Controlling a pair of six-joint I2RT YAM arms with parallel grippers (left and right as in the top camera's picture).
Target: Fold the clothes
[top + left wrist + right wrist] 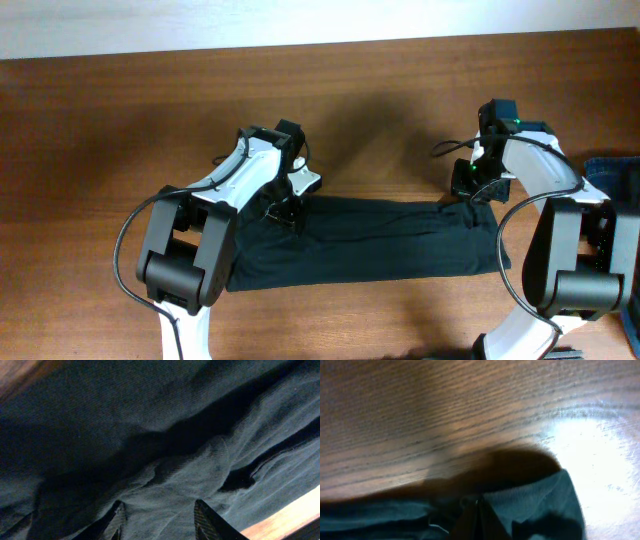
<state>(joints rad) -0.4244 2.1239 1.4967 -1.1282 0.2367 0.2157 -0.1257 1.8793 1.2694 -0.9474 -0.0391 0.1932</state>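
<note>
Holding black T-shirt (370, 245), folded into long band, flat on wooden table (120, 120).
Pinches its far right corner with right gripper (468, 192), jaws closed on cloth; presses left gripper (287, 215) onto bunched fabric, jaws apart.

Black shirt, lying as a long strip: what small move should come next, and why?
Probably pull the far right corner of the black shirt outward to the right with the right gripper. The right gripper is shut on the shirt's far right corner, while the left's jaws stand apart.
</note>
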